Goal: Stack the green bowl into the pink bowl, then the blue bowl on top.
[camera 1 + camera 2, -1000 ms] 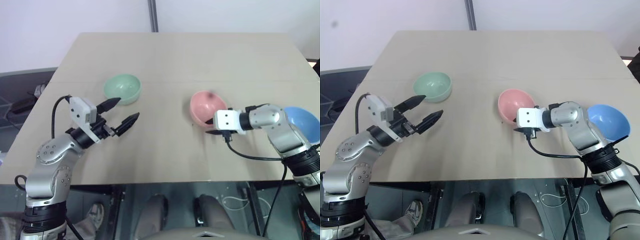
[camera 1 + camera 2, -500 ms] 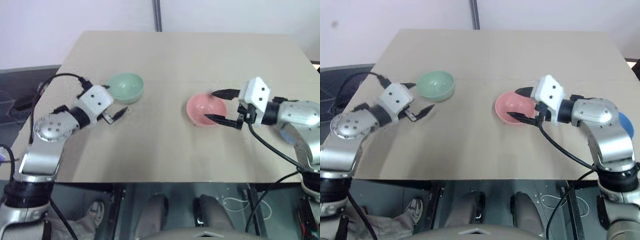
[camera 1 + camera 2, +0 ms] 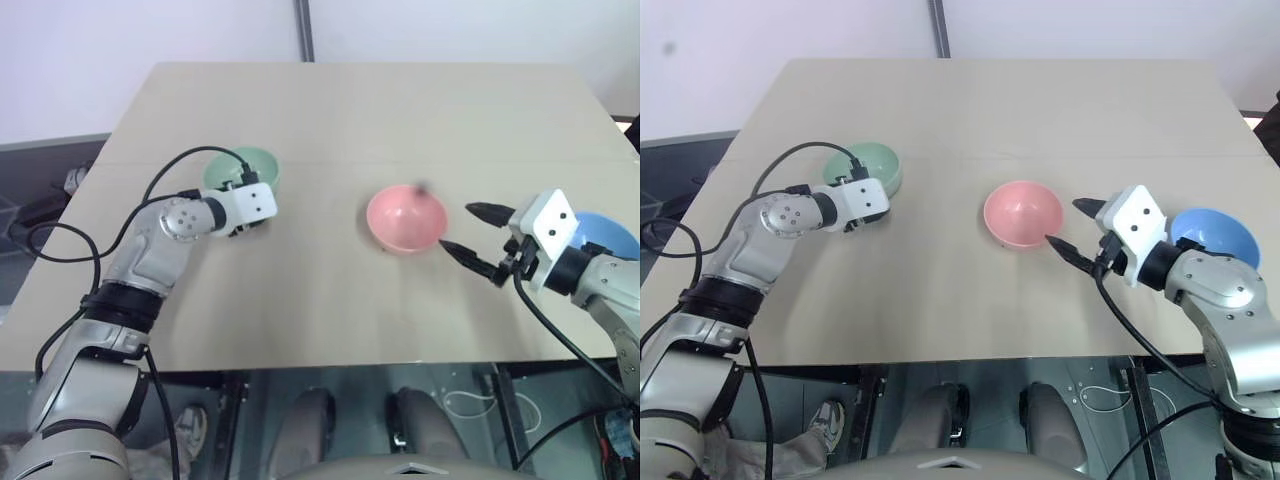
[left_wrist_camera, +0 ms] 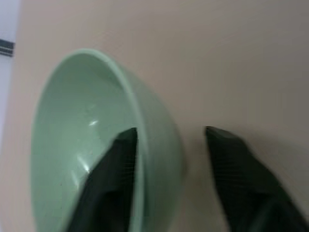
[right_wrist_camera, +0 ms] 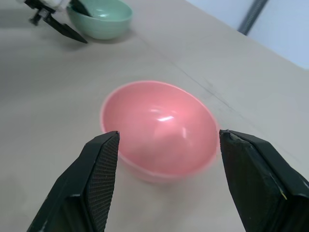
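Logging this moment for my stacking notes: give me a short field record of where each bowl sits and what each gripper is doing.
green bowl: upright on the table, robot's left side, unstacked
pink bowl: upright at table centre, empty
blue bowl: upright at the right edge, partly behind the right arm
left gripper: astride the green bowl's rim, one finger inside, one outside
right gripper: open, beside the pink bowl, holding nothing
stack: not started

green bowl point(image 3: 873, 166): on worktop point(image 3: 970, 100), left claw point(image 3: 862, 215) at its near rim
pink bowl point(image 3: 1022, 213): worktop centre
right claw point(image 3: 1072, 227): fingers spread, just beside pink bowl
blue bowl point(image 3: 1215, 236): behind right arm
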Controlling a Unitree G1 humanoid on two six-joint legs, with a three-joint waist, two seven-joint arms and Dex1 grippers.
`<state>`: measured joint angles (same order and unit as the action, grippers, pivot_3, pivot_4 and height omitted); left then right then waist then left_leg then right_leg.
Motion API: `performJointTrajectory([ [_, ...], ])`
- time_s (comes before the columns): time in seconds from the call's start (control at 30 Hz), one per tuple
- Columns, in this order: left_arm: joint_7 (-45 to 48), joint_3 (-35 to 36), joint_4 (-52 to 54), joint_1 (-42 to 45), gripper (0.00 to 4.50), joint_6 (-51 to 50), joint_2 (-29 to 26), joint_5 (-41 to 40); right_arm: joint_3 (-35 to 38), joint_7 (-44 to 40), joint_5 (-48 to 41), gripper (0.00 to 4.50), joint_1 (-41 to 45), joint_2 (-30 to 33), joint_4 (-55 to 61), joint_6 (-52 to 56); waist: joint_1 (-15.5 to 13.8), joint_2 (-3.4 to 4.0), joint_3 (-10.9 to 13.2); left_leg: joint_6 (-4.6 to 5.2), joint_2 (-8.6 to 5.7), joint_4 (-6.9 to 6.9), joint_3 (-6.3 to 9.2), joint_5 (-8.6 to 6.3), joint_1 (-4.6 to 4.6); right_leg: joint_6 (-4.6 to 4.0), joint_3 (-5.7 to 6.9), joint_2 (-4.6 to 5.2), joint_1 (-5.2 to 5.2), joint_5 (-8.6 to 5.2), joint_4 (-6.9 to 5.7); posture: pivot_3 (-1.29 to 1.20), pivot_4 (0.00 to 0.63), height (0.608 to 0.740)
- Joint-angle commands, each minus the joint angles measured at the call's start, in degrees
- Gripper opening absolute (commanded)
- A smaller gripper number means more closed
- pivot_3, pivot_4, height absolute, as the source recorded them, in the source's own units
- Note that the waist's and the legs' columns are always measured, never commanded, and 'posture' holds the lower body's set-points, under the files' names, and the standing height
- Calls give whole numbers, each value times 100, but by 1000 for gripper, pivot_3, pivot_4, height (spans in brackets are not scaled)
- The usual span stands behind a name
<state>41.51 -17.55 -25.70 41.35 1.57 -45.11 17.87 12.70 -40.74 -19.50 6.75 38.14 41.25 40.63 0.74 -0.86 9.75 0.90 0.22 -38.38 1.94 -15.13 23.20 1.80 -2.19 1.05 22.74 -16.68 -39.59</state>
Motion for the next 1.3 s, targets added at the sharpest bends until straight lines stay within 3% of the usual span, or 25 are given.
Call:
performJointTrajectory([
  [0.03,31,2,-470,357,523,474,101,84,425,138,-87,3614,-169,123,286,-48,-14,0,0,0,-1,-2,0,0,0,0,0,0,0,0,-2,0,150,740],
  [0.07,88,21,-548,427,33,684,176,-11,509,160,-100,3614,-242,147,313,-48,-12,-1,0,0,-2,-5,0,0,2,0,1,1,0,0,-3,0,150,740],
  [0.17,303,146,-462,605,33,1711,461,-486,720,241,-132,3614,-459,229,452,-26,-34,-3,1,1,-4,-14,5,0,11,1,6,5,0,0,-3,0,150,740],
  [0.37,2215,23,796,1115,33,1556,1379,-2168,1372,521,-363,3614,-1095,113,988,247,-107,-5,3,-3,-3,-62,25,2,71,0,7,5,35,0,-17,0,150,740],
  [0.5,2985,-314,258,1699,33,1968,2112,-2291,1764,650,-301,3614,-1748,92,1366,388,-142,-1,0,1,-6,-73,16,0,58,2,16,-4,26,0,-25,0,150,740],
  [0.6,3598,-618,-324,1976,33,2460,2343,-2119,2012,799,-391,3614,-2054,-9,1698,529,-75,1,-1,4,-6,-78,7,-2,44,3,6,-11,16,0,-29,0,150,740],
  [0.63,3753,-686,-503,2038,840,2615,2366,-2062,2077,839,-415,3614,-2136,-33,1792,556,-33,1,-1,5,-7,-78,9,-2,43,4,6,-14,15,0,-31,0,150,740],
  [0.9,3460,-653,-1516,2390,4466,3502,2419,-1424,2152,1230,-561,3614,-2525,-13,1875,336,12,1,-1,5,-1,-80,13,-2,41,4,2,-30,15,0,-34,0,150,740],
  [1.1,3600,168,-24,1807,4466,1826,2084,-2704,1904,1421,-127,3614,-2538,178,1367,519,9,1,0,11,-2,-85,14,-5,51,7,5,-14,16,1,-27,0,150,740],
  [1.23,3225,686,1380,871,4466,307,1514,-3259,1666,1415,304,3614,-2457,381,643,236,68,10,-6,10,6,-79,4,-5,40,7,-9,-16,16,1,-30,0,150,740],
  [1.3,3044,1076,2076,270,4466,-263,1467,-3928,1535,1376,504,3614,-2337,495,165,28,62,15,-9,10,9,-80,11,-4,40,6,-8,-17,16,0,-35,0,150,740],
])
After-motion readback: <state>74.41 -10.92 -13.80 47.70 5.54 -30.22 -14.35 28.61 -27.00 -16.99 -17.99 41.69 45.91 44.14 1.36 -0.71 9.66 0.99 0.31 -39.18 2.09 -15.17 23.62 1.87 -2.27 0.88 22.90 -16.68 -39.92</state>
